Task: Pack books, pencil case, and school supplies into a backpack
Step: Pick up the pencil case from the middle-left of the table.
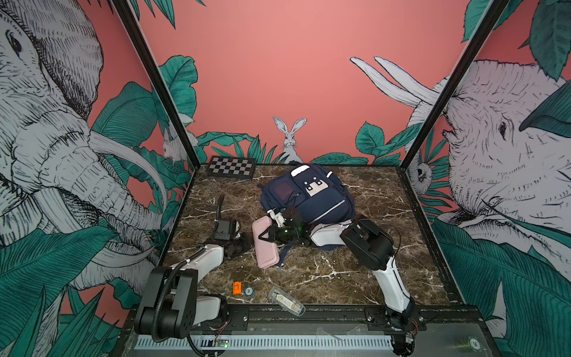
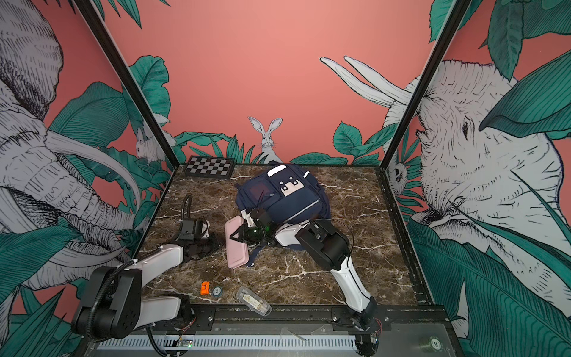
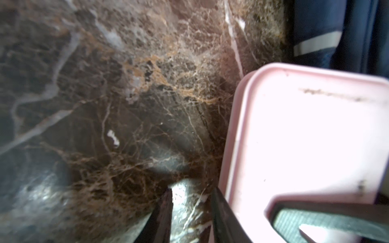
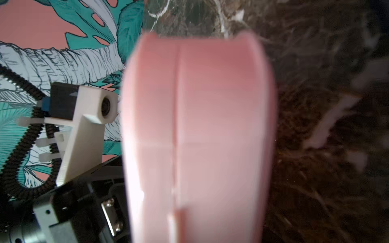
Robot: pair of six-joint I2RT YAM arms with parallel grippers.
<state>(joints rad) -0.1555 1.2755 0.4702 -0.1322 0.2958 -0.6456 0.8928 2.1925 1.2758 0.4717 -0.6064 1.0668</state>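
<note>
Pencil-case step: the pencil case lies on the desk beside the backpack, my right fingers at it, clamped or not I cannot tell, left fingers apart nearby; next I would need a firm lift toward the backpack.

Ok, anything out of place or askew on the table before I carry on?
Yes: the clear plastic case lies askew at the front edge of the table, its near end overhanging the black rail, so it might slip off. Nothing looks spilled or damaged.
</note>
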